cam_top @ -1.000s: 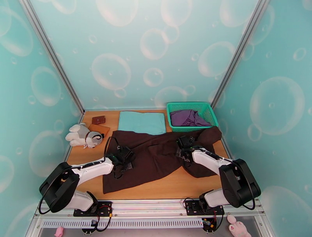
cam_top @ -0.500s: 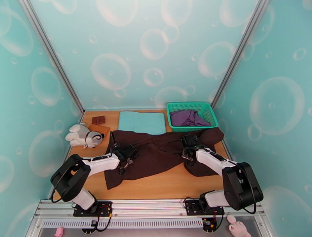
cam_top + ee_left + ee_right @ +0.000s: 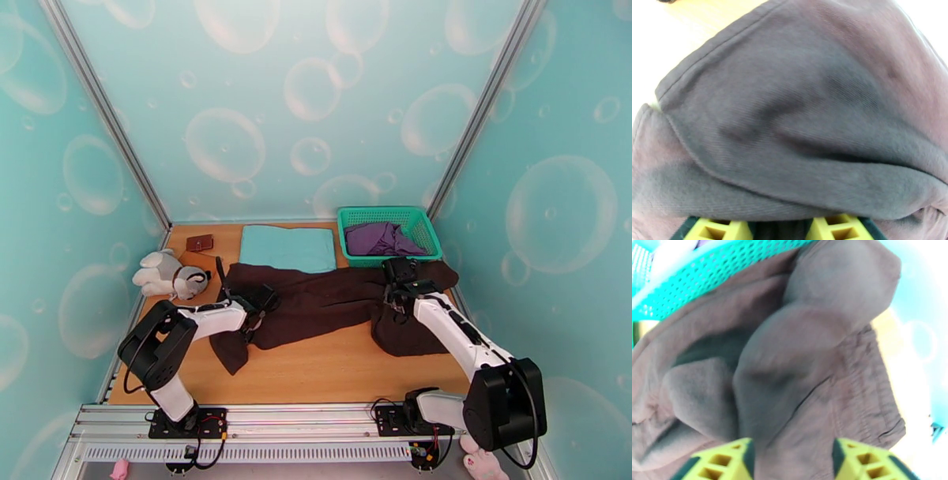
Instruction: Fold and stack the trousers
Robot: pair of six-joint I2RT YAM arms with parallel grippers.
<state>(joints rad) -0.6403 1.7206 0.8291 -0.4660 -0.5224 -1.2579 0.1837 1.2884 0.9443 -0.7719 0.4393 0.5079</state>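
— One pair of trousers (image 3: 332, 304), lying crosswise on the middle of the counter (image 3: 332, 379). It is a long dark band, bunched into a lump at the right end up against the basket (image 3: 349, 215), with one corner trailing toward the near edge at the left.

— So the lengthwise fold looks half made. What do the tools have?

— At the left end sits the left tool (image 3: 254, 306). From its wrist the cloth drapes right over the yellow tips, so I cannot tell whether it pinches or not. At the waistband end is the right tool (image 3: 399, 278), pads well apart, cloth bulging between them but no squeeze that I can make out.

— Then I judge the step is laying the near edge over the far one. Done well, both ends land together with edges matched, and that right lump wants pulling flat first.

— Agreed. Keep the waistband from catching on the basket mesh. The teal cloth (image 3: 286, 247) lies just behind, so don't drag the fold onto it.

— And tuck that trailing left corner in before any crosswise fold, or the stack ends up lopsided.
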